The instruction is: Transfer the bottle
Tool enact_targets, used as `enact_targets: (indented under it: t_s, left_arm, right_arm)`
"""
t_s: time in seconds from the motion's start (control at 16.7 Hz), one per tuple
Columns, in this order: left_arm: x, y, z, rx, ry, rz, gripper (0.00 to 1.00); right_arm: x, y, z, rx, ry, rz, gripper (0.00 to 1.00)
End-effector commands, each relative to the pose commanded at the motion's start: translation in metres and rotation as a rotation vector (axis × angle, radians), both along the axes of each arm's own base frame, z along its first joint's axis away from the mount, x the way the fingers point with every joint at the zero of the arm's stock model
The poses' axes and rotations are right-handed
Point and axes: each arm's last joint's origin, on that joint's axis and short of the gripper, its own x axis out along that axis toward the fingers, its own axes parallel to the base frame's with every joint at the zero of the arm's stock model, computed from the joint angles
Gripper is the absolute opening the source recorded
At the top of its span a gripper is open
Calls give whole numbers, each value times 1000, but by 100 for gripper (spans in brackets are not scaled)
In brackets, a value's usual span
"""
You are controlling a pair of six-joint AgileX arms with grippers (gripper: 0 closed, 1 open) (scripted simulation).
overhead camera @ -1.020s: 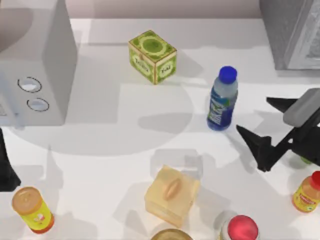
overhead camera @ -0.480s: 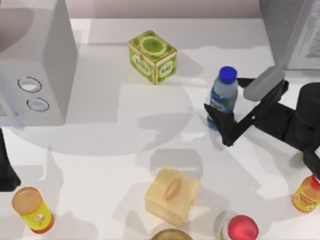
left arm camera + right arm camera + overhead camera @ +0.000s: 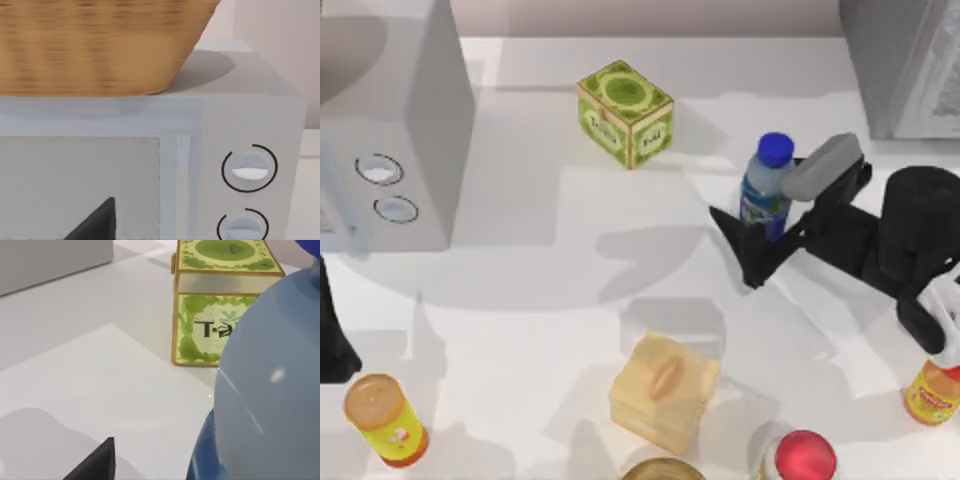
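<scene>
The bottle [image 3: 766, 187], clear with a blue cap and a blue, green and white label, stands upright on the white table [image 3: 550, 290], right of centre in the top view; in the right wrist view it [image 3: 270, 400] looms close, with the green tea box [image 3: 220, 305] behind it. The table carries that tea box [image 3: 625, 113] toward the back, a grey microwave [image 3: 380, 130] at the left with a wicker basket [image 3: 100, 45] on top, a grey appliance [image 3: 905, 60] at the back right corner, a tan block [image 3: 663, 390] in front, a yellow jar [image 3: 385, 420] at front left, a small red-capped bottle [image 3: 932, 390] at front right and a red-topped jar [image 3: 804, 457] at the front edge. The right arm reaches in from the right, its gripper [image 3: 772, 220] spread wide with one dark finger [image 3: 735, 245] in front of the bottle and the other behind; contact seems not yet made, though this is hard to judge. The left arm [image 3: 332, 335] sits parked at the left edge.
</scene>
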Motion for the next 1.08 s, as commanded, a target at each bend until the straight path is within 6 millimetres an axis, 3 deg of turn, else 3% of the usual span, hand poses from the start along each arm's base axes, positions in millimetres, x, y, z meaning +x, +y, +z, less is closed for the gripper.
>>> enact_targets:
  t_s: [0.78,1.08]
  left_arm:
    - [0,0,0,0,0,0,100]
    - [0,0,0,0,0,0,100]
  right_arm:
    - [0,0,0,0,0,0,2]
    - [0,0,0,0,0,0,0]
